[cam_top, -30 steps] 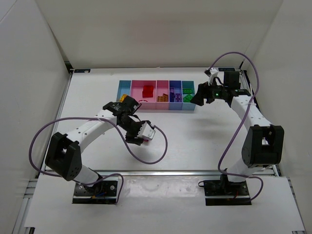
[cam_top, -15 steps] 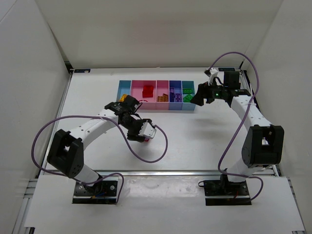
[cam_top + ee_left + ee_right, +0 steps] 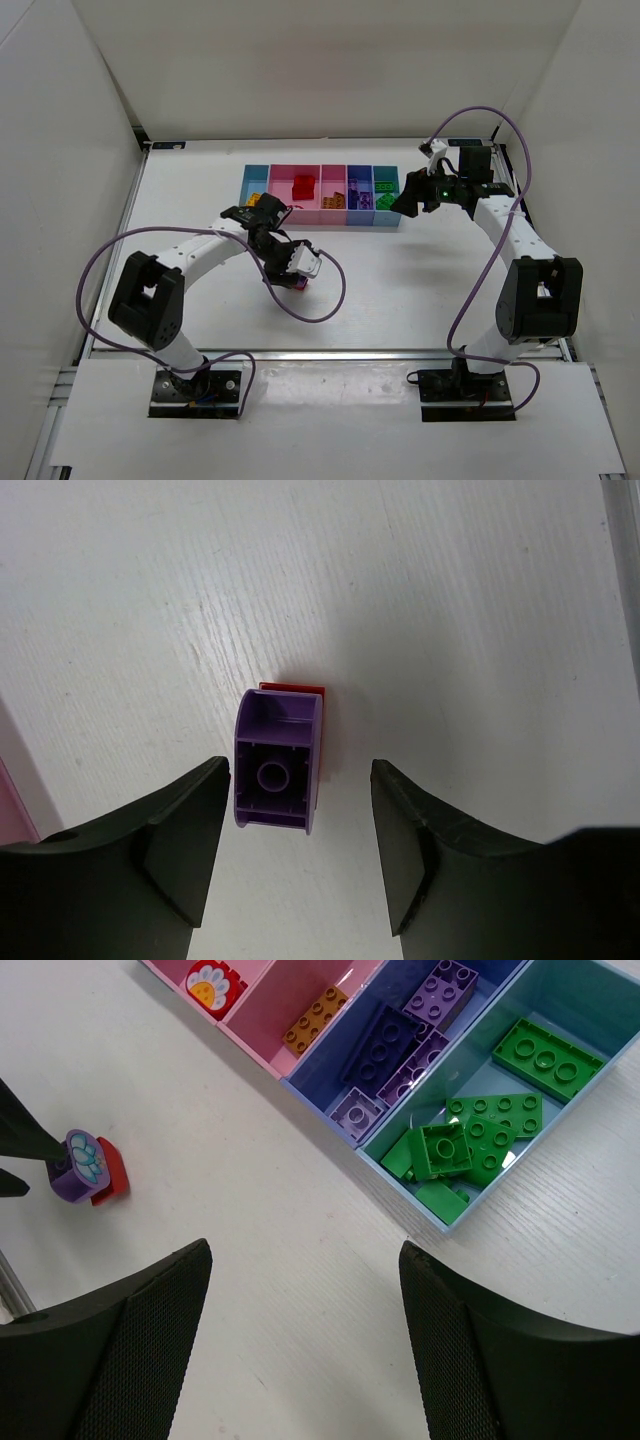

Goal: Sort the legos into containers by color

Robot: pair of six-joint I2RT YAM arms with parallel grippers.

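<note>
Purple brick [image 3: 277, 763], hollow underside toward the wrist camera, lay on the table [image 3: 450, 600] between the part-open fingers of the left gripper [image 3: 300, 780], which held nothing. A red brick [image 3: 293, 687] touched its far side. Closing there might have dragged the red one along, or twisted the off-centre purple piece. Farther back, the right gripper [image 3: 303, 1260] hovered spread and empty beside the tray [image 3: 400, 1192], whose dark blue compartment [image 3: 315, 1100] held purple bricks.

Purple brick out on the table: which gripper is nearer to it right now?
Left. The left gripper is open directly over the purple brick, fingers either side; the right gripper is away by the tray's green compartment.
</note>
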